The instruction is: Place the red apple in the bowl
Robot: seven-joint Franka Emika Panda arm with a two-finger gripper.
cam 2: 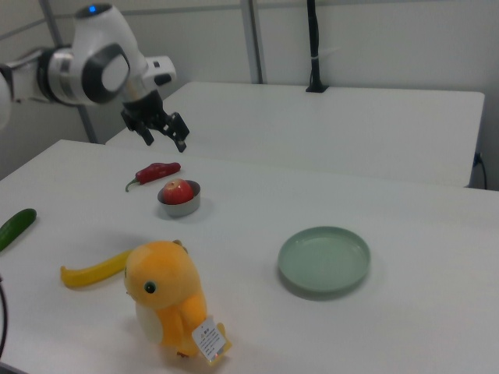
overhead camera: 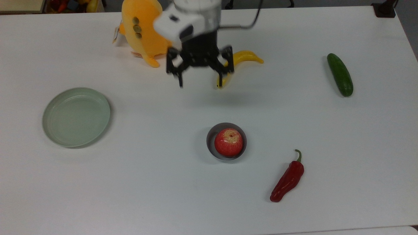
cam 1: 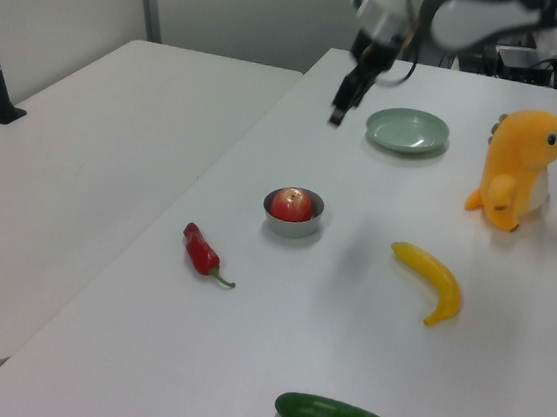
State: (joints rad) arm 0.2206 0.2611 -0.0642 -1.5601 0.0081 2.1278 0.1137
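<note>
The red apple [overhead camera: 228, 142] sits in the bowl [overhead camera: 212, 150]. Our gripper [overhead camera: 200, 80] hangs high, fingers released. We advise retracting clear of the banana [overhead camera: 243, 57].

Arm raised, gripper [overhead camera: 200, 83] pointing down, fingers spread wide, empty

One red apple [overhead camera: 228, 142], one bowl [overhead camera: 211, 132], one plate [overhead camera: 75, 116] — plus one banana [overhead camera: 243, 58], one cucumber [overhead camera: 340, 74], one chili pepper [overhead camera: 287, 180], one plush toy [overhead camera: 143, 31].
</note>
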